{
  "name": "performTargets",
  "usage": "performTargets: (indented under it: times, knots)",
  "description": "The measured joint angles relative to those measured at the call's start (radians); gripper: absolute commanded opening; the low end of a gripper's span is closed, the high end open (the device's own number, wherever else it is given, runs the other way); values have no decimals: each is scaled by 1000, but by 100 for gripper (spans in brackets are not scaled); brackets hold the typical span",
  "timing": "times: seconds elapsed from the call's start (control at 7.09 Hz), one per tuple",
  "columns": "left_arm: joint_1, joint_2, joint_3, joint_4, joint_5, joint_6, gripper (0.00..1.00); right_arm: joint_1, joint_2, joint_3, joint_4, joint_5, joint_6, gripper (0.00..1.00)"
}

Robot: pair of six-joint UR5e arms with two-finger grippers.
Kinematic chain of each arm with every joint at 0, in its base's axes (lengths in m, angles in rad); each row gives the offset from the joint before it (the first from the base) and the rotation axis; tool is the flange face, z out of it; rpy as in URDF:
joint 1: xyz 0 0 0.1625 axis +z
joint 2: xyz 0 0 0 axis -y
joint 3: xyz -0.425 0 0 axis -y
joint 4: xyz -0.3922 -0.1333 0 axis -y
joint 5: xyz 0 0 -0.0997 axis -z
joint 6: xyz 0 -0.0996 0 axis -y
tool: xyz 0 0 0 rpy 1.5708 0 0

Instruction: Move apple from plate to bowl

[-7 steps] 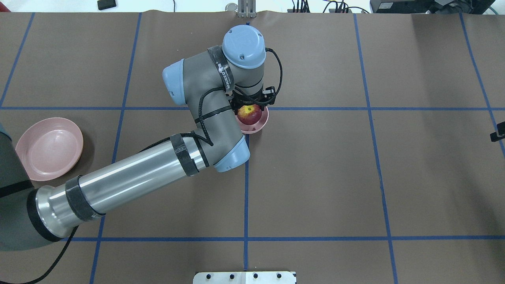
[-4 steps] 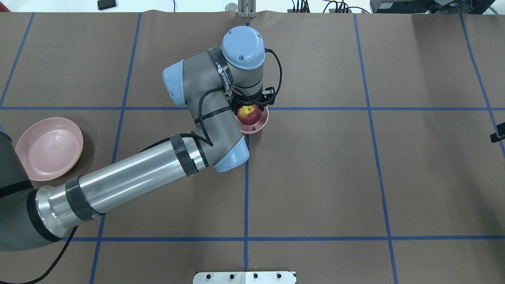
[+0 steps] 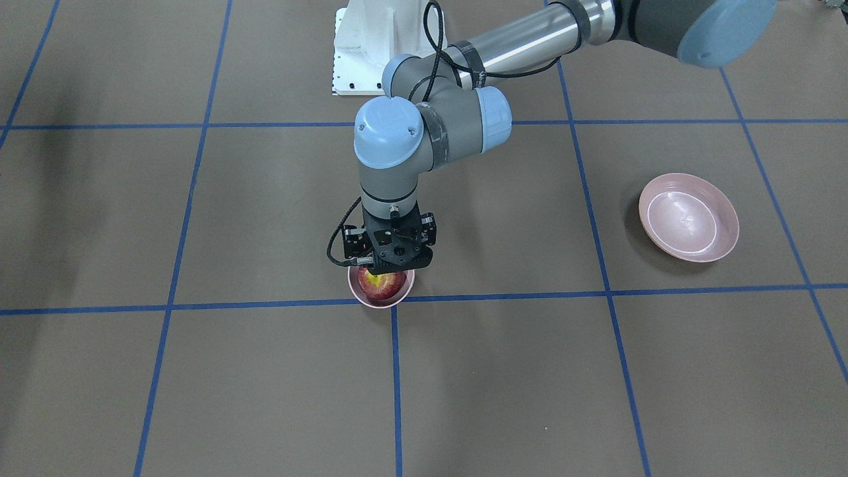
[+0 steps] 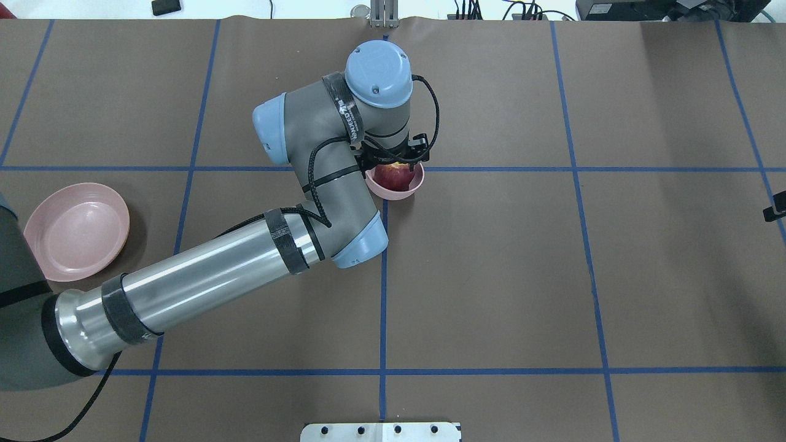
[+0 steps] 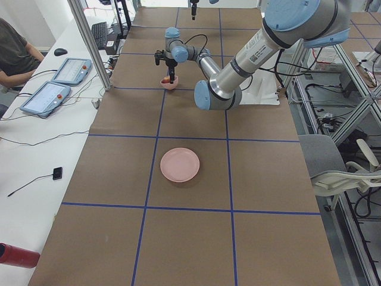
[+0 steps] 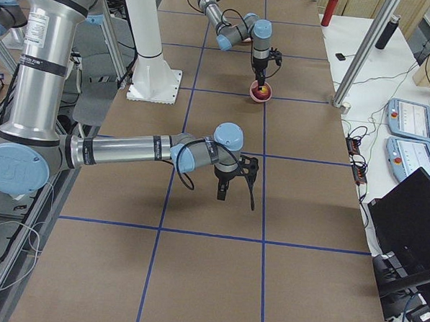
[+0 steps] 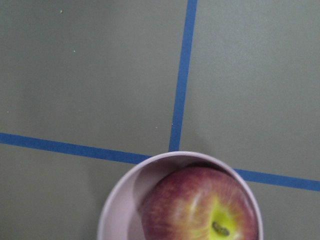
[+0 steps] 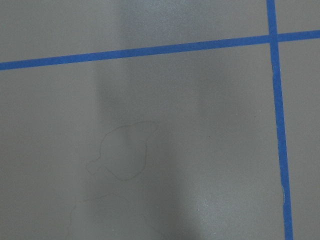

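Note:
The dark red apple (image 7: 195, 205) with its yellow stem hollow sits inside the small pink bowl (image 7: 115, 215) near the table's middle, by a blue tape crossing. It also shows in the front view (image 3: 381, 283) and the overhead view (image 4: 393, 175). My left gripper (image 3: 387, 270) hangs straight down just over the apple and looks open; its fingers are mostly hidden by the wrist. The wide pink plate (image 4: 77, 230) lies empty at the table's left. My right gripper (image 6: 235, 184) hovers low over bare table far to the right; I cannot tell whether it is open or closed.
The white robot base (image 3: 371, 46) stands at the table's near edge. Blue tape lines grid the brown mat. An operator and two tablets (image 5: 62, 71) sit beyond the far edge. A red bottle (image 5: 18, 255) lies off the mat's corner.
The apple has dropped lower into the bowl, and the bowl has shifted slightly to the right. The left arm has barely moved.

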Motion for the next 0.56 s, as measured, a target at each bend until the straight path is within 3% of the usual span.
performTargets:
  times: [0.28, 0.56]
  knots:
    - [-6, 38, -92, 21, -3, -2, 98, 1, 3, -1, 0, 0, 0, 100]
    - [-25, 176, -323, 115, -8, 22, 98, 4, 3, 0, 0, -3, -1, 100]
